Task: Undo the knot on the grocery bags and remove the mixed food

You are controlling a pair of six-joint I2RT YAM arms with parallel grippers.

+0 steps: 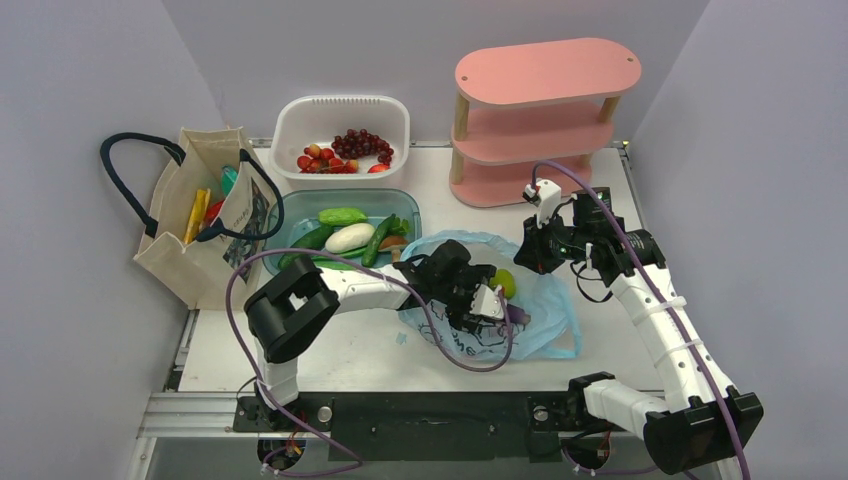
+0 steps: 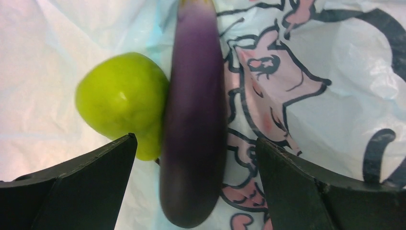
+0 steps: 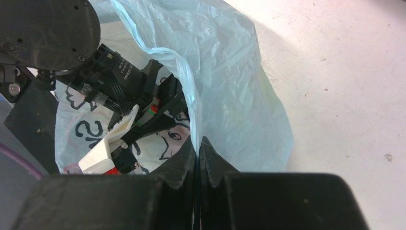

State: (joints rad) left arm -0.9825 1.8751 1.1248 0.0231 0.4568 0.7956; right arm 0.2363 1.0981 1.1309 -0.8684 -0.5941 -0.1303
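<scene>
— Whereabouts of the thin, crinkly light blue plastic bag [image 1: 548, 325] with the pink and black cartoon print?

— Lying on the white table [image 1: 340, 350], right of centre, between the two arms, just in front of the clear teal plastic tub [image 1: 404, 203]. Mouth open.

— And the left fingers [image 1: 498, 300]?

— Reaching into that mouth, spread wide, gripping nothing. From the left wrist: a long glossy purple eggplant [image 2: 194, 120] lying lengthwise in the gap, touching neither finger. A round green pear [image 2: 122, 103] pressed against the eggplant's side, just by the tip of one finger; touching it or not, hard to tell. Both resting on the printed film.

— Right fingers [image 3: 198, 165]?

— Closed tight, pinching the bag's rim at the far right edge of the mouth and holding it raised off the table.

— Other food?

— Yellow, red and teal snack packets [image 1: 200, 213] standing in the beige canvas tote [image 1: 190, 265] with dark navy loop handles, at the far left of the table, well apart from the blue bag.

— Anything else about?

— White slotted basket [image 1: 340, 108] behind the tub, with a dark red grape bunch [image 1: 362, 143] and small red fruit [image 1: 318, 158]. Green cucumbers [image 1: 343, 216] and a white oval vegetable [image 1: 350, 237] in the tub. Pink three-tier shelf [image 1: 545, 75] at the back right.
</scene>
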